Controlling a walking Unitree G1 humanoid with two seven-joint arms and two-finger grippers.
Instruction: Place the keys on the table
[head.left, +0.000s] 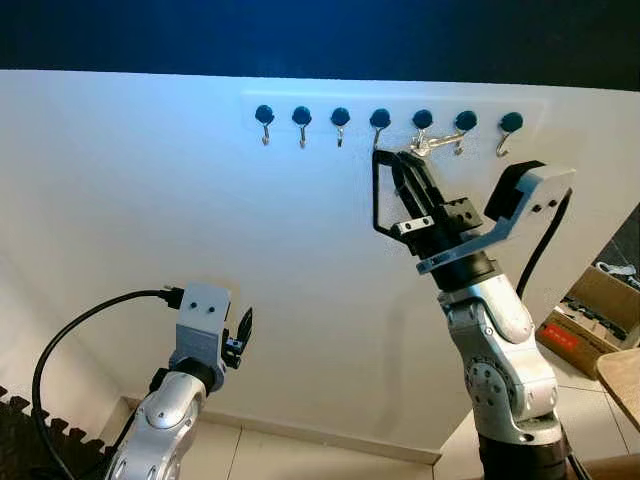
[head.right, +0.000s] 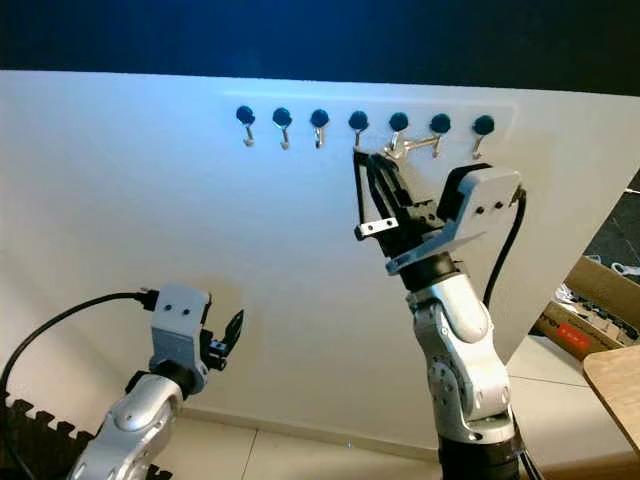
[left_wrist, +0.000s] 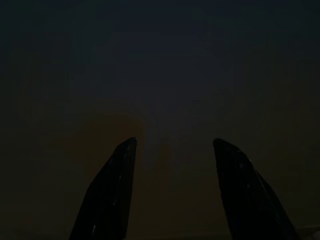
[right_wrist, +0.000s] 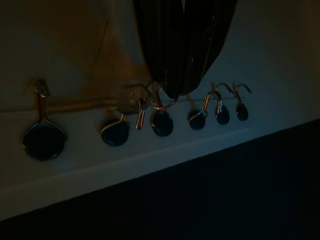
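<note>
Right wrist view: right claw at silver keys on blue-knobbed wall hooks.
Fingers look pinched, seemingly on the key ring; lift clear before withdrawing.

Seven small metal hooks with round dark blue knobs run in one row along the top edge of the white wall. One set of silver metal keys hangs there. Two silver robot arms, each with a black two-fingered gripper: the left gripper and the right gripper.

Your right gripper is raised high on the right, its fingers together. Your left gripper sits low on the left, fingers apart.
</note>
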